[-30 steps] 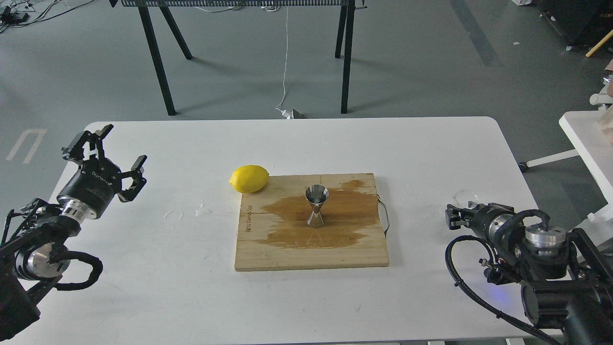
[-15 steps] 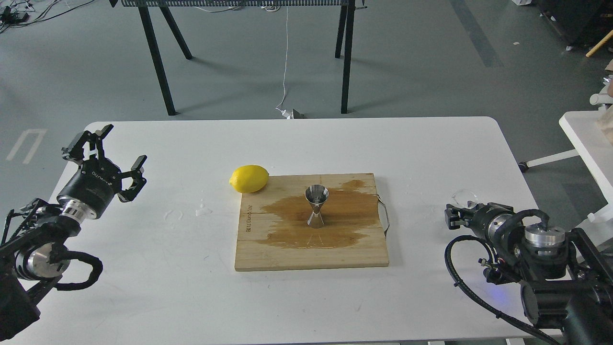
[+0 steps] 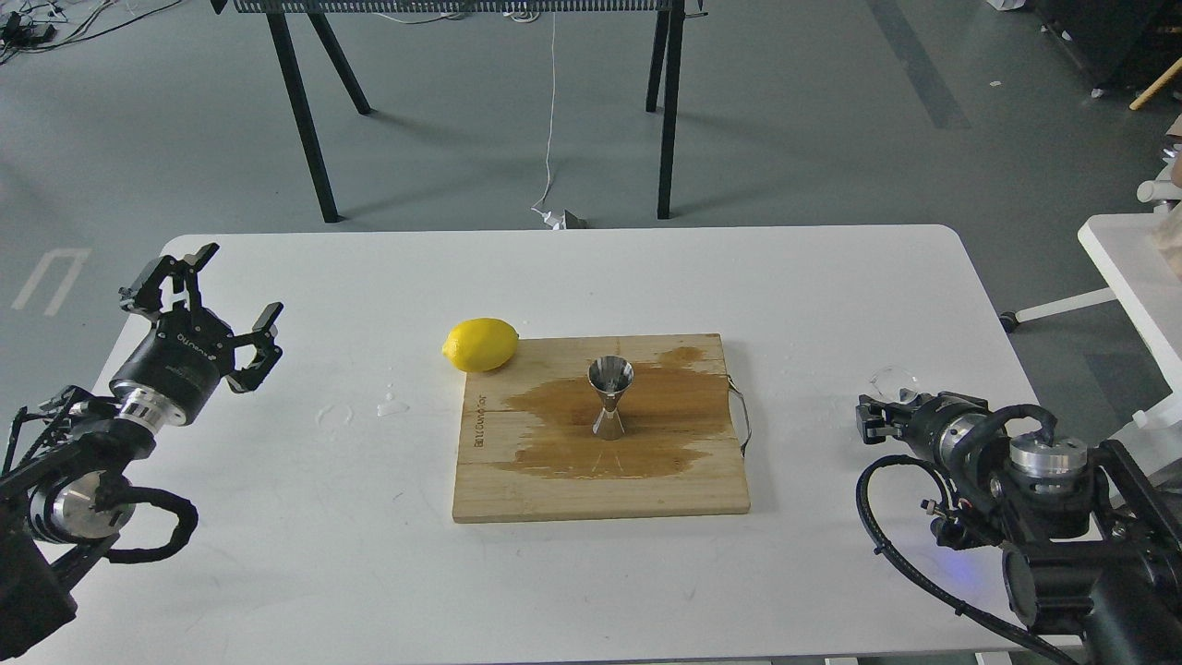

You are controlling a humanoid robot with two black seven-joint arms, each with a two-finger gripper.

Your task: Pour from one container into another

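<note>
The glass cup [image 3: 894, 380] sits just beyond the right pincer [image 3: 873, 420] — grip unreadable — well right of the upright jigger [image 3: 610, 397] on the board [image 3: 600, 480]; left pincer [image 3: 217, 300] splayed wide, much farther off.

White tabletop [image 3: 785, 277], rounded corners, spans most of view. Wooden board [image 3: 554, 489] lies flat at centre, thin metal handle on right edge, large dark wet stain across middle. Yellow lemon [image 3: 480, 344] on tabletop at board's far-left corner, touching or just beside it. Small water drops [image 3: 391, 405] left of board. Clear glass cup [image 3: 894, 381] near right edge, well apart from board.
</note>
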